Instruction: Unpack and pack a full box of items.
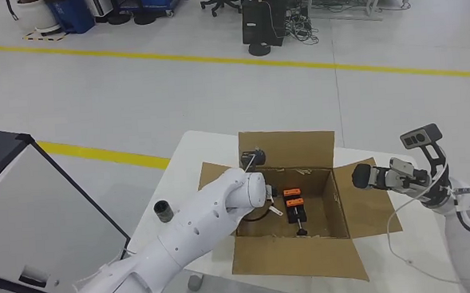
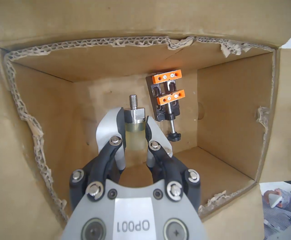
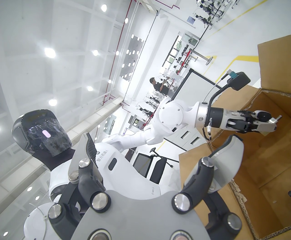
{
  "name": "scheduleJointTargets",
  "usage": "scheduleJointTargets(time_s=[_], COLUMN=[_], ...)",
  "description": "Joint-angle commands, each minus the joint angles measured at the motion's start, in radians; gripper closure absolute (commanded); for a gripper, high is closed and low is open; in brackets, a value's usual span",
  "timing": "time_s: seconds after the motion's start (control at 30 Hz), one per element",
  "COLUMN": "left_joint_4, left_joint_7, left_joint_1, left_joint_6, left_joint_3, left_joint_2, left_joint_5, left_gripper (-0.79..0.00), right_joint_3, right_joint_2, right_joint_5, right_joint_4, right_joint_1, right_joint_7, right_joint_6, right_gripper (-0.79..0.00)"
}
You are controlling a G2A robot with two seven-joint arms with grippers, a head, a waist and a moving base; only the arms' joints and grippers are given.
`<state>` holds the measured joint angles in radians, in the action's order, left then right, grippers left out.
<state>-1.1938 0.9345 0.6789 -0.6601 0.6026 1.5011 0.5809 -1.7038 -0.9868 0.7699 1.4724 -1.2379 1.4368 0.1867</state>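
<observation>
Your left gripper (image 2: 134, 116) pinches a yellowish translucent cylinder (image 2: 134, 137), steel hex-capped, its threaded stud (image 2: 134, 101) pointing outward along the fingers (image 2: 106, 128).

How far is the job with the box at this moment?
Looks partly done: one dark cylinder stands on the table beside the box. In hand: the left gripper is shut on a threaded stud part inside the box; going out or in, I cannot tell. Left: the orange-jawed vise lies on the box floor; the right gripper is open and empty.
</observation>
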Motion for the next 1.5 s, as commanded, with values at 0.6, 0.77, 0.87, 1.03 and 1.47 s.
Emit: scheduleJointTargets(time_s=[0.6,0.77,0.87,1.03,1.47], left_joint_4=[0.095,0.057,-0.015,-0.192,-0.661], left_joint_7=[0.006,0.008,0.03,0.123,0.242], left_joint_1=[-0.024,-0.029,-0.032,-0.011,0.28], left_joint_6=[0.025,0.024,0.012,-0.012,0.017], left_joint_3=[-0.013,-0.009,0.002,0.048,0.28], left_joint_2=[0.045,0.046,0.037,0.0,-0.117], left_joint_5=[-0.012,0.023,0.063,0.168,0.435], left_gripper=[-0.785,-0.785,-0.785,-0.536,0.0], right_joint_3=[0.0,0.0,0.0,0.0,0.0], right_joint_2=[0.0,0.0,0.0,0.0,0.0], right_joint_5=[0.0,0.0,0.0,0.0,0.0], right_joint_4=[0.0,0.0,0.0,0.0,0.0], right_joint_1=[0.0,0.0,0.0,0.0,0.0], right_joint_7=[0.0,0.0,0.0,0.0,0.0], right_joint_6=[0.0,0.0,0.0,0.0,0.0], right_gripper=[-0.785,-0.785,-0.785,-0.785,-0.785])
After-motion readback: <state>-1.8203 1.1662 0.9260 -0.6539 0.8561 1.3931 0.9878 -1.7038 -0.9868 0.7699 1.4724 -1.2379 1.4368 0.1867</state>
